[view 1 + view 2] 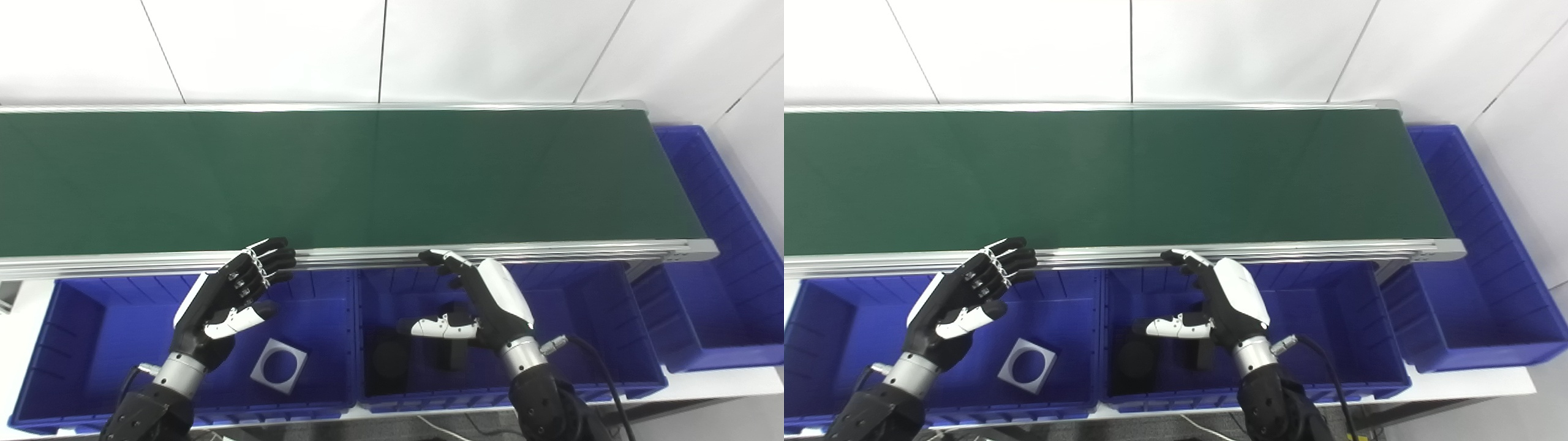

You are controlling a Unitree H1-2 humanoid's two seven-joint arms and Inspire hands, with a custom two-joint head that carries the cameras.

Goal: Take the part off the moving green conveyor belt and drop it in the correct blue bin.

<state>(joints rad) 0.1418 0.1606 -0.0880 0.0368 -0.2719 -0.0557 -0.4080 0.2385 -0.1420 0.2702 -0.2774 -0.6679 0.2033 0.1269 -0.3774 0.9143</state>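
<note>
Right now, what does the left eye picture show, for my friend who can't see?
Two open robot hands, left and right, wait over blue bins beside a bare green belt. A grey square piece lies in the left bin.

Both hands are black with jointed fingers and white shell panels. The left hand [229, 300] has a white strip along its outer edge, a white cover on the thumb, and small silver links and screw heads on the fingers. The right hand [484, 300] has a broad, glossy white plate across its back and a white thumb cover. Each wrist is a ribbed silver metal cuff above a black forearm. A black cable [603, 373] with a silver plug runs from the right wrist.
</note>
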